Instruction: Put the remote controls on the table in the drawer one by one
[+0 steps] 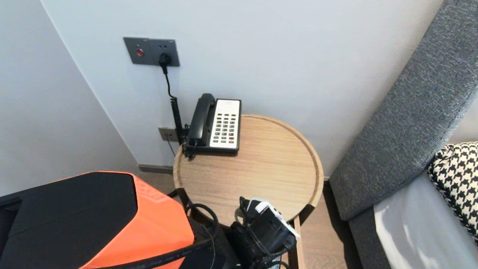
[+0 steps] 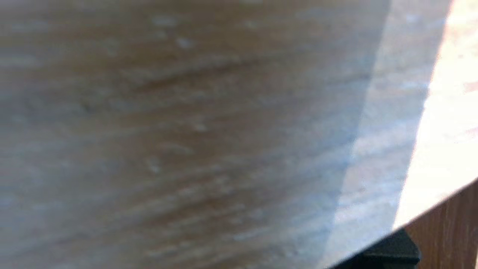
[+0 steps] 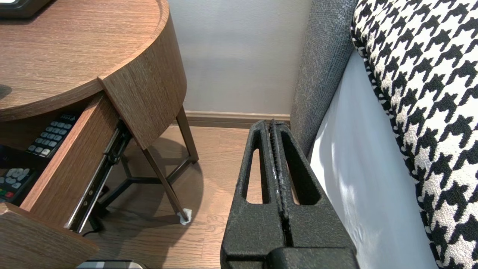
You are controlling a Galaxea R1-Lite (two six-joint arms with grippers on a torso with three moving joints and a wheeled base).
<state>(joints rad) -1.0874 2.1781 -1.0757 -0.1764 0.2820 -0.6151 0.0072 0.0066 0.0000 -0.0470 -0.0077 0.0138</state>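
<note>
A round wooden side table (image 1: pixel 261 164) stands against the wall, with a black and white desk phone (image 1: pixel 216 125) at its back left. My left gripper (image 1: pixel 261 224) is at the table's front edge, over the pulled-out drawer (image 3: pixel 71 164). The left wrist view is filled by blurred wood grain (image 2: pixel 186 130) very close up. Inside the drawer lie two remote controls, one with pale keys (image 3: pixel 52 136) and another (image 3: pixel 15 179) nearer the front. My right gripper (image 3: pixel 272 123) hangs shut and empty above the floor, between the table and the bed.
A grey upholstered headboard (image 1: pixel 407 119) and a bed with a houndstooth pillow (image 1: pixel 457 175) are on the right. The phone's coiled cord (image 1: pixel 175 112) runs up to a wall socket plate (image 1: pixel 151 51). My orange and black body (image 1: pixel 93 220) fills the lower left.
</note>
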